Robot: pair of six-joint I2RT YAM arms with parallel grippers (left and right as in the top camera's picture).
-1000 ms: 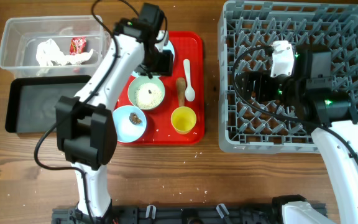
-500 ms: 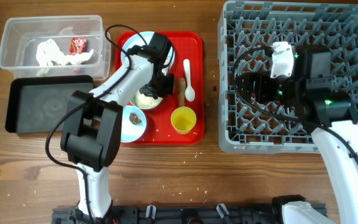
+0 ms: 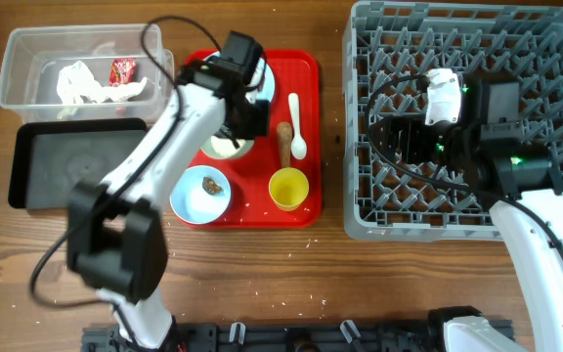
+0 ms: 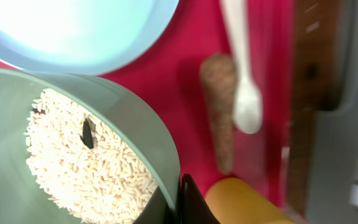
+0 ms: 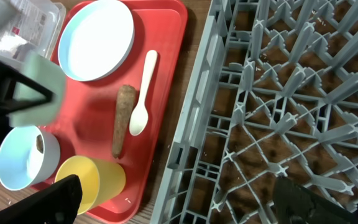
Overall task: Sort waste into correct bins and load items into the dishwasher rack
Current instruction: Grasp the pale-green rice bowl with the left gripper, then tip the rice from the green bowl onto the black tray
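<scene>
**A:** Left wrist view is showing the left gripper (image 4: 180, 194) clenching the rim of the pale mint rice-filled bowl (image 4: 142, 130) above the flat red serving tray (image 4: 191, 31).

**B:** Emptying waste, I'd judge; it's needing a tip into the shallow black rectangular tray (image 3: 66, 171). Right wrist and overhead are showing the right gripper (image 5: 176, 186) gaping over the grey plastic pegged rack (image 5: 278, 93).

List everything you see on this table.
tub: one, clear, left
paper: one, white, in tub
wrapper: one, red, in tub
black tray: one, beside tub
red tray: one, centre
plate: one, blue, red tray
bowls: two, pale; lump bowl on red tray, rice bowl in left claw
cup: one, yellow, red tray
spoon: one, white, red tray
stick: one, brown, beside spoon
rack: one, grey, right
claws: left claw shut on rice bowl, right claw open over rack
</scene>
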